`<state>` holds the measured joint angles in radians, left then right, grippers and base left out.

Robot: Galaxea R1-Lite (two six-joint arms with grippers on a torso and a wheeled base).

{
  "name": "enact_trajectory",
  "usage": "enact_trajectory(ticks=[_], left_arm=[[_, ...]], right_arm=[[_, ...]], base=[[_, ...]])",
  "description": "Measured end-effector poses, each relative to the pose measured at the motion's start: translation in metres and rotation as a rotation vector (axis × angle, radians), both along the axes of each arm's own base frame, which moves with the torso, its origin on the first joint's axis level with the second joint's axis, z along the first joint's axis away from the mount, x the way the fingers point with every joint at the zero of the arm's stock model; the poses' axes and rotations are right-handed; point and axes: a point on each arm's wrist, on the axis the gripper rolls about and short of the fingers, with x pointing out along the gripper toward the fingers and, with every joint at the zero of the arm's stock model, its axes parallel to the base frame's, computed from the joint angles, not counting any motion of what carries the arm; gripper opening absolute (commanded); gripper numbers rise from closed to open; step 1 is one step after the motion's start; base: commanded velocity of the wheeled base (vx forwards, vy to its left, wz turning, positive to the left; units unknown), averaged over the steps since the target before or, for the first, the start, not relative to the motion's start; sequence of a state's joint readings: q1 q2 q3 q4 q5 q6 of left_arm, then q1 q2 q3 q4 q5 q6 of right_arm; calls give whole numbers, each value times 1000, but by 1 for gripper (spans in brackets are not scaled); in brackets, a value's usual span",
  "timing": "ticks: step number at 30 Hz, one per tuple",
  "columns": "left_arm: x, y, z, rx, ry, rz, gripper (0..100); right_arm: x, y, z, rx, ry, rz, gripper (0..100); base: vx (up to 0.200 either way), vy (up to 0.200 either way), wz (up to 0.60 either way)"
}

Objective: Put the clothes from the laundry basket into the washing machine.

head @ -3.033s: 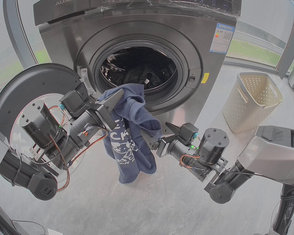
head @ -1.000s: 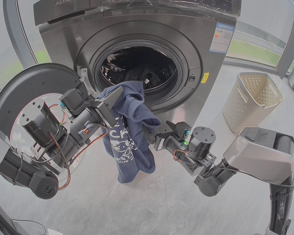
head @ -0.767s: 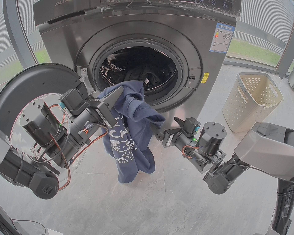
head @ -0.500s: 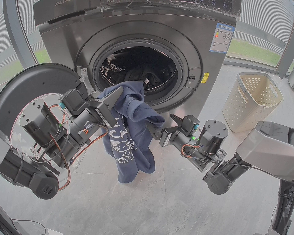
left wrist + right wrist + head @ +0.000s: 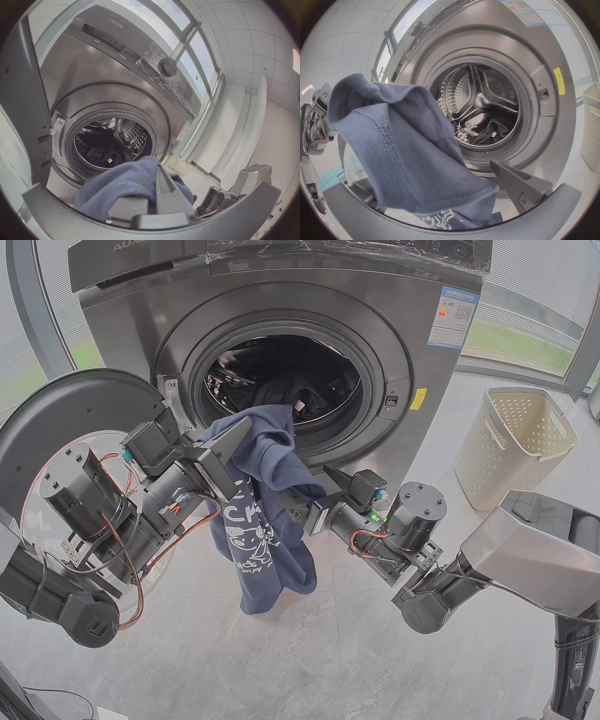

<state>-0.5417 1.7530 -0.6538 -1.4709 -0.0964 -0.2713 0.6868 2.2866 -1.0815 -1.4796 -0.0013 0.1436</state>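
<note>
A navy sweatshirt with white print hangs in front of the washing machine's open drum. My left gripper is shut on its top fold, level with the drum's lower rim. A sleeve drapes to the right. My right gripper is open at that sleeve, and the cloth lies over one side of it while one bare finger shows beside it. In the left wrist view the blue cloth bunches between my fingers. Dark clothes lie inside the drum.
The round door stands swung open on the left, behind my left arm. A cream perforated laundry basket stands on the floor to the right of the machine. Pale tiled floor lies below the hanging garment.
My right arm has shifted left and closer to the hanging sleeve after drawing back to the right shortly before. The left arm and the sweatshirt have stayed where they were.
</note>
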Motion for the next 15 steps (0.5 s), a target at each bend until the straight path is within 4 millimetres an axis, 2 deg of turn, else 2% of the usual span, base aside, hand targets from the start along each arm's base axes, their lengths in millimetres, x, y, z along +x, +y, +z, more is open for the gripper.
enact_trajectory(ticks=[5,6,10,15], left_arm=[[0,0,0,0,0,0,0],[0,0,0,0,0,0,0],[0,0,0,0,0,1,0],[0,0,0,-1,0,2,0]], right_arm=[[-3,8,2,6,-16,34,100],[-4,9,2,8,-17,37,0],[-6,8,7,19,-31,39,0],[-12,-2,14,20,-31,30,0]], base=[[0,0,0],[0,0,0],[0,0,0],[0,0,0]])
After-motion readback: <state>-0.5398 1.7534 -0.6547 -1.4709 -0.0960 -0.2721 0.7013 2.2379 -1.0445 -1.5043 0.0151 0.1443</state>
